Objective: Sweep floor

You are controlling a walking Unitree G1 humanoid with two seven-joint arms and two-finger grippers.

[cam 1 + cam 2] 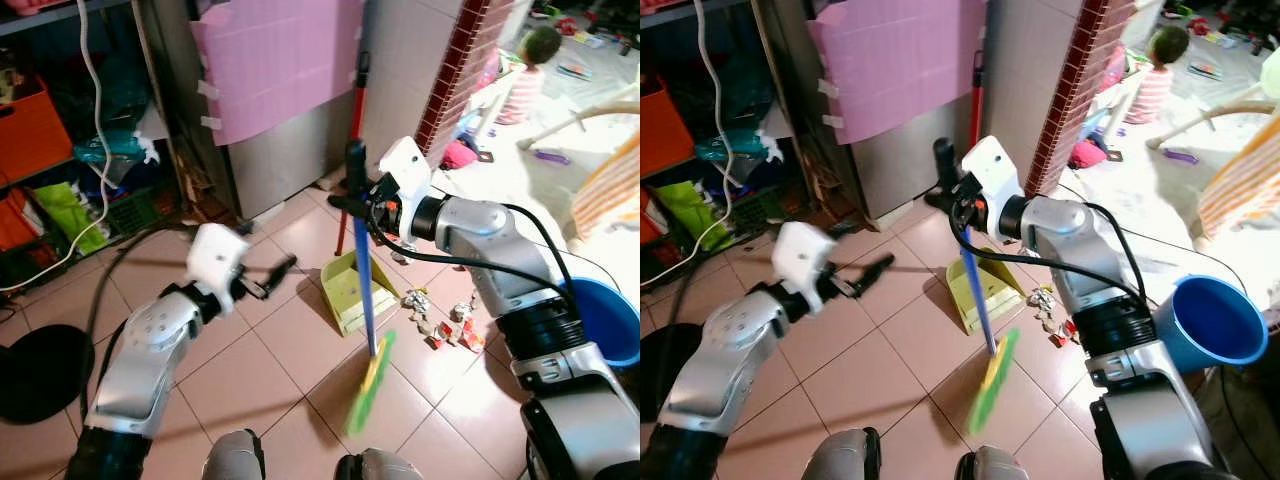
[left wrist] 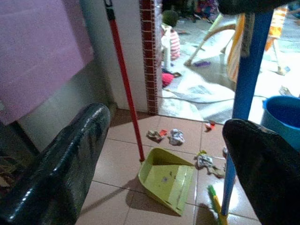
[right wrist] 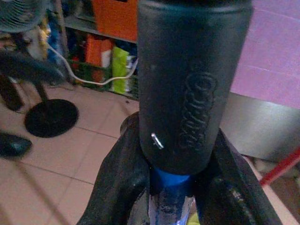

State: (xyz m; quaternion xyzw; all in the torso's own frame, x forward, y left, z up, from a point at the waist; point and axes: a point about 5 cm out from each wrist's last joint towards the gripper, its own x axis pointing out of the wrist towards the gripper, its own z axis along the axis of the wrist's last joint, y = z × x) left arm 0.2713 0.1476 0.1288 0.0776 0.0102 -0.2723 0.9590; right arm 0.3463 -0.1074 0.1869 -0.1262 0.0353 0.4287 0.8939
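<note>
home | tiled floor (image 1: 250, 370) | cluttered storage shelves (image 1: 60, 130) | seated child (image 1: 525, 75) | scattered toys (image 1: 550, 156)

The only marking to be found sits on the broom's black rubber handle grip (image 3: 194, 79), seen close up in the right wrist view: a raised, embossed emblem runs lengthwise down the sleeve, possibly a brand name in looping letters, but the relief is too soft and dim for any letter to be read. The pink paper sheet taped to the grey metal cabinet (image 1: 278, 62) bears no writing that can be made out, and no legible label appears on the yellow-green plastic dustpan (image 2: 168, 178).
</note>
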